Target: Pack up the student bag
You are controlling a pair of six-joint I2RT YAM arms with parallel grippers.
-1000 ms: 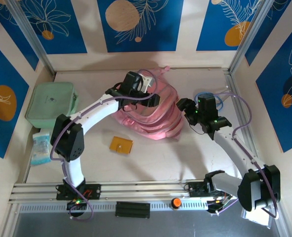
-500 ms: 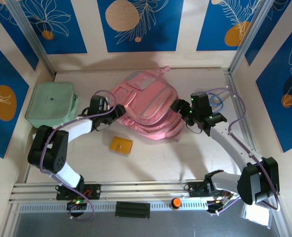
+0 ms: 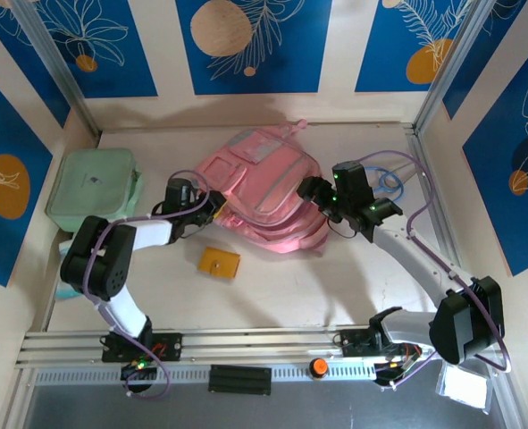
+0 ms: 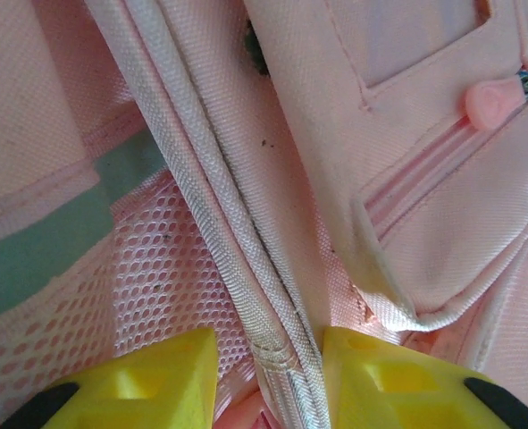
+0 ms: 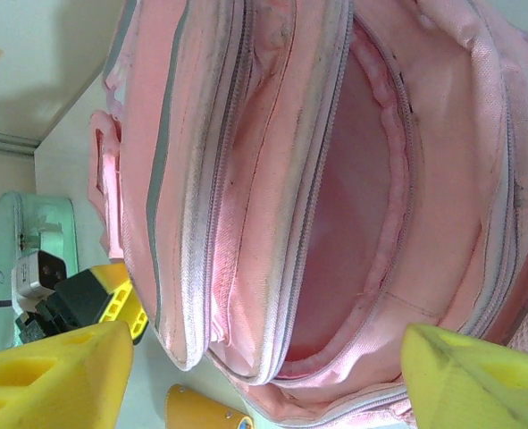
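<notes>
Pink bag (image 3: 262, 189): lies flat at the back centre of the tabletop (image 3: 290, 286), main pocket unzipped.
Left jaws: at the bag's left edge, narrowed either side of a piped seam (image 4: 246, 223); cannot tell whether they pinch it.
Right jaws: wide apart, holding nothing, facing the open pocket.
Mint case (image 3: 92, 188): left edge.
Orange card (image 3: 220, 262): near the bag's front side.

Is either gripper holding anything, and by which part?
Left gripper straddles the student bag's piped seam; grip cannot be told. Right gripper holds nothing.
</notes>
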